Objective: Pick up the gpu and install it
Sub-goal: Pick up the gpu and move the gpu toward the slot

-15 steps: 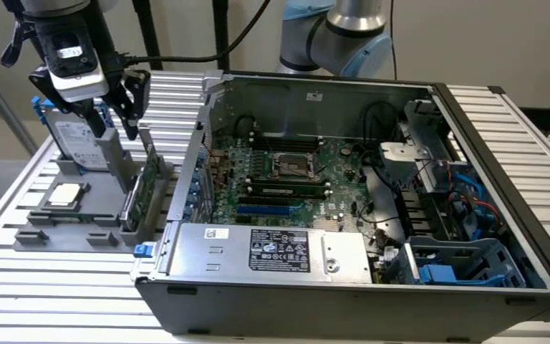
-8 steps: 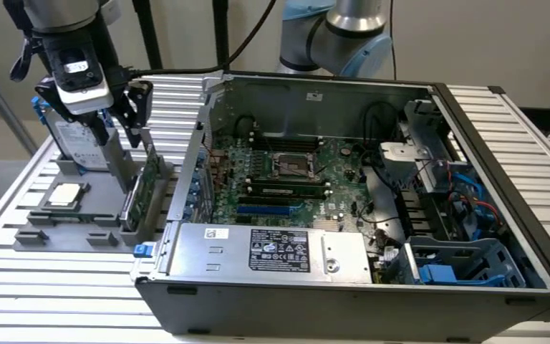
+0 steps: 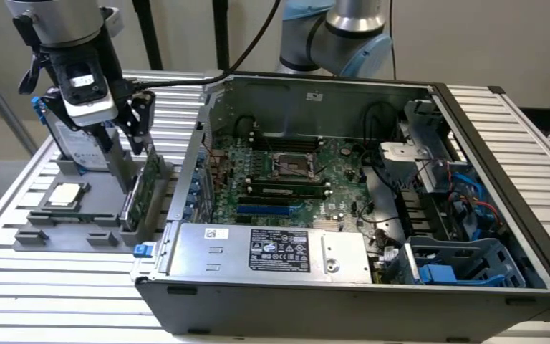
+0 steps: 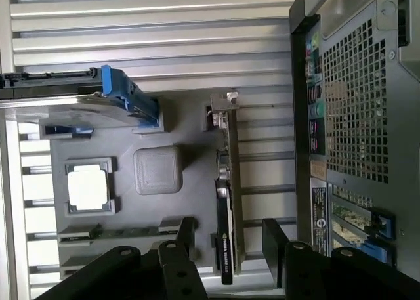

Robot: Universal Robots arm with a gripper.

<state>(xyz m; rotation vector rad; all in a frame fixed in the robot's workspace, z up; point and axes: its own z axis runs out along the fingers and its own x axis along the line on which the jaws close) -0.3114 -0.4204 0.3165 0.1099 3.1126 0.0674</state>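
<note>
The gpu (image 3: 147,188) is standing on edge in the gray holder (image 3: 94,217) on the tabletop (image 3: 55,287), beside the computer case (image 3: 351,308). The end effector (image 4: 230,237) is hovering spread, straddling it.

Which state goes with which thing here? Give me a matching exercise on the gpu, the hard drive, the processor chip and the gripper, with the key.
Things:
1. gpu
2. hard drive
3. processor chip
4. gripper

States:
A. lying flat in a square recess of the grey holder
B. above the holder, open
C. on edge in the holder's slot nearest the computer case
D. standing up in the holder, blue rails on it

Pairs: 1-C, 2-D, 3-A, 4-B.
</note>
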